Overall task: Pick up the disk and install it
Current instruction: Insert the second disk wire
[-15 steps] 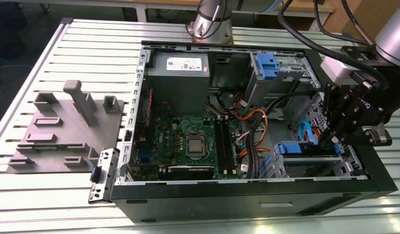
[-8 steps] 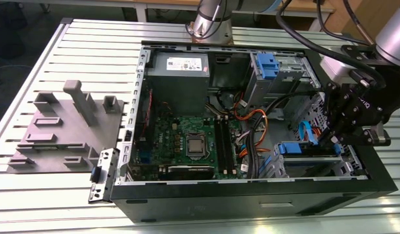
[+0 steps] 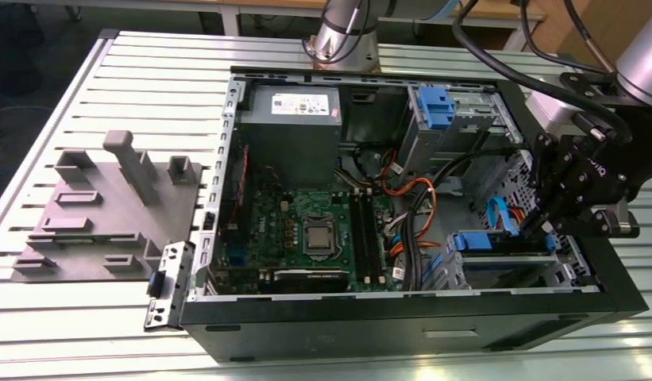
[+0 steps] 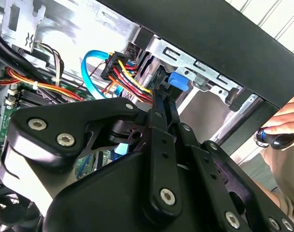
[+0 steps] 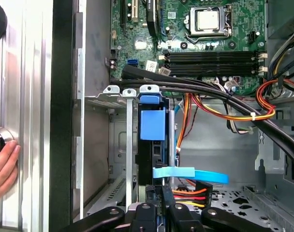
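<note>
My arm [image 3: 633, 71] comes in from the exterior view's right, over the far right corner of the table, and bends down so that my wrist points steeply downward. My gripper [image 3: 553, 226] hangs low there, its black linkages [image 4: 159, 159] drawn together with the fingers [image 5: 161, 203] nearly meeting, narrow and parallel. A person's hand [image 5: 3, 166] is beside me, grasping a small handle.

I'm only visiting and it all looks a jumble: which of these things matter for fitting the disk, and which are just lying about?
In the job:
disk, blue-railed, standing in its bay
my gripper, close by the disk
PC case

Lying about:
grey jig on the table
power supply
motherboard
a hand beside the case
</note>
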Action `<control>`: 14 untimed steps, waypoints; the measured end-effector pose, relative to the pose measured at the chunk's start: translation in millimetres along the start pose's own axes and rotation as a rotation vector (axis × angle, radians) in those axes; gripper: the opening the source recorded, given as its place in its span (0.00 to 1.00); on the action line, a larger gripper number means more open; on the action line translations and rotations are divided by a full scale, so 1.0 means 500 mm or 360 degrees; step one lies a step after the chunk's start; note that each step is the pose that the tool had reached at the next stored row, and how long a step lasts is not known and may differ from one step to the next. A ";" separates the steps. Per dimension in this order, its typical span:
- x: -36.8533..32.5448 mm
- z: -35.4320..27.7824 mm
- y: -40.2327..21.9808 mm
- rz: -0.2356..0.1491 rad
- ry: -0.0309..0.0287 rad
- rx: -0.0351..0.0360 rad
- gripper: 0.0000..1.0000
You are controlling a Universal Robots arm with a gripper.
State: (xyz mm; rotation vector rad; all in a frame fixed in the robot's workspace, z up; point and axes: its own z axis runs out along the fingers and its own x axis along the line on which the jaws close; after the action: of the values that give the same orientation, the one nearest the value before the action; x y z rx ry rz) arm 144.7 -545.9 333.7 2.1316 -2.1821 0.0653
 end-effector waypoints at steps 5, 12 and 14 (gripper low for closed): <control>0.000 0.000 0.000 0.0010 -0.00003 -0.0001 0.16; -0.003 0.000 0.001 0.0011 -0.00003 -0.0001 0.16; -0.003 0.000 0.002 0.0011 -0.00004 -0.0001 0.16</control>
State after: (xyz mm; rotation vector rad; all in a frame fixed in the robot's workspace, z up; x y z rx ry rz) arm 143.9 -544.3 333.7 2.1238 -2.1895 0.0647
